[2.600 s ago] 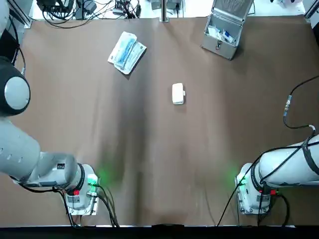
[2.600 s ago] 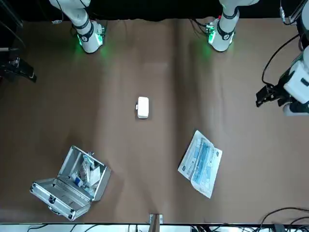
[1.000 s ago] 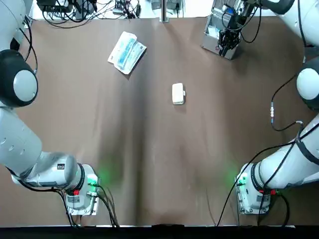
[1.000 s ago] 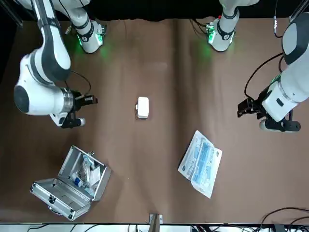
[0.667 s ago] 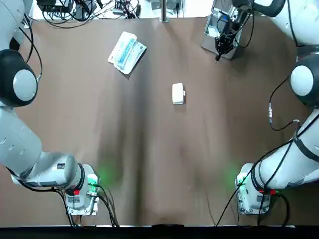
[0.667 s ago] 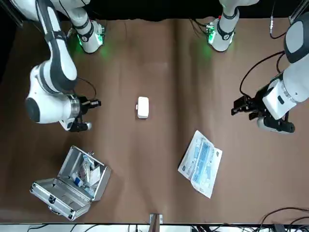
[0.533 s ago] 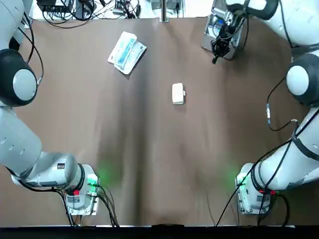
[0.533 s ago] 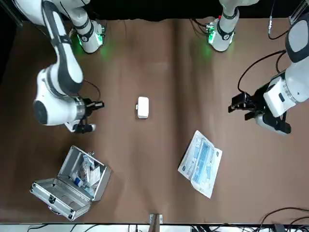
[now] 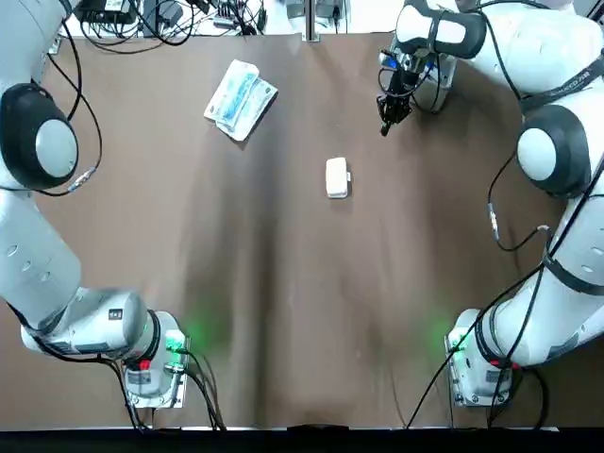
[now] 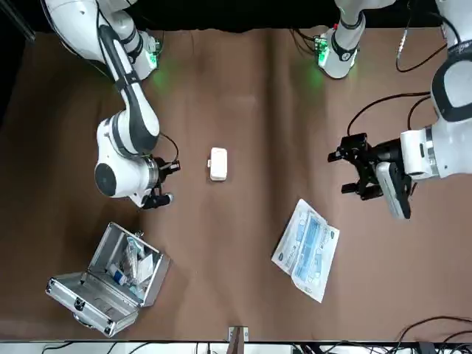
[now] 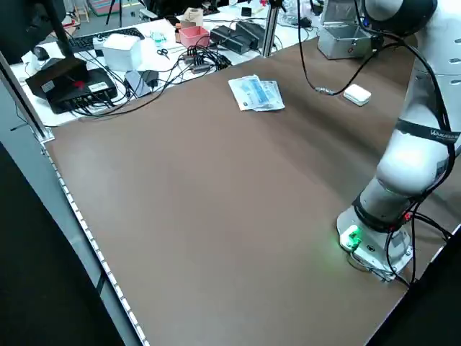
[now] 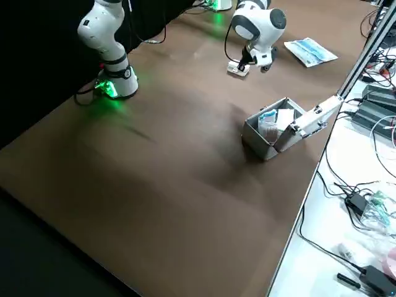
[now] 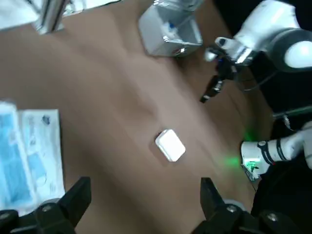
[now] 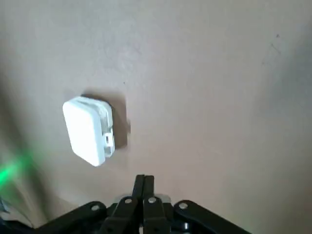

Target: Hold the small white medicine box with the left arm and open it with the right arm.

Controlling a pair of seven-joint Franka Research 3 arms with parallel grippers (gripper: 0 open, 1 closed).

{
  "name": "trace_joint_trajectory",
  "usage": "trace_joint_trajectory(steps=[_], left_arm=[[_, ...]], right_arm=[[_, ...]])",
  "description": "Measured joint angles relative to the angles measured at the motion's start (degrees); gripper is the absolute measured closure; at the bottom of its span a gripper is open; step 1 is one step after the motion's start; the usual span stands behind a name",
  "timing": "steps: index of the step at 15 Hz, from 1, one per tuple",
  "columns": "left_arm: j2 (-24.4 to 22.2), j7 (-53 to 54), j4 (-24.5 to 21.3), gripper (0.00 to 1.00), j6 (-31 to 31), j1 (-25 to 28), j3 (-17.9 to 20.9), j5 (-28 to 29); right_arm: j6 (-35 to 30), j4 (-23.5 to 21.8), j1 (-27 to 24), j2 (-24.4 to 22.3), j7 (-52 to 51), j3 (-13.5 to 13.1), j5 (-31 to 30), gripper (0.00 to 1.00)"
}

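Near the middle of the brown desk, flat on its broad face and closed as far as can be seen: the small white medicine box, with a little tab showing on one long side. Touched by neither tool, with bare desk all round it. Beyond the box from the arms' bases and toward the robot's right: the right tool, fingers pressed tight together with nothing between them, near the box but clear of it. Same gap plain in the right wrist view, with the box off to one side of the closed fingertips and a strip of desk between. Raised over the robot's left half of the desk: the left tool, fingers spread wide, gripping nothing, well apart from the box. In the left wrist view, the box framed far off in the space between those two spread fingers, with the right tool farther on. On the robot's left of the box, toward the far edge: a blue-and-white packet, lying flat and askew. At the far right corner: an open metal case, lid raised, small packages inside, partly hidden by the right arm in the overhead view. Past the far edge, a tangle of cables. Green lights aglow at both arm bases.
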Motion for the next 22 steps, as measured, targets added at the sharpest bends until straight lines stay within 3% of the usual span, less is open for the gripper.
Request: trace_joint_trajectory(steps=[7, 10, 12, 14, 22], left_arm=[[7.4, 30.2, -0.3, 0.01, -0.2, 2.2, 0.0, -9.8], [10.6, 40.4, -0.5, 0.01, -1.3, 2.4, 0.0, -11.9], [11.5, 42.4, -0.6, 0.01, -2.2, 2.4, 0.0, -12.6], [15.7, 52.4, -0.9, 0.01, -4.8, 2.3, -0.1, -15.3], [24.7, 78.7, -2.9, 0.01, -5.5, 1.4, -2.5, -17.8]], right_arm=[[4.3, 0.2, 0.9, 4.0, -2.8, 0.0, 1.8, 0.99], [4.4, 0.3, 0.7, 7.0, -9.8, -0.4, 8.5, 0.99], [4.7, 0.3, 0.7, 7.8, -10.7, -0.5, 9.6, 0.99], [7.2, 0.0, 0.6, 9.8, -11.4, -0.5, 12.1, 0.99], [10.4, -4.0, 0.6, 10.4, -11.7, -0.6, 20.2, 0.99]])
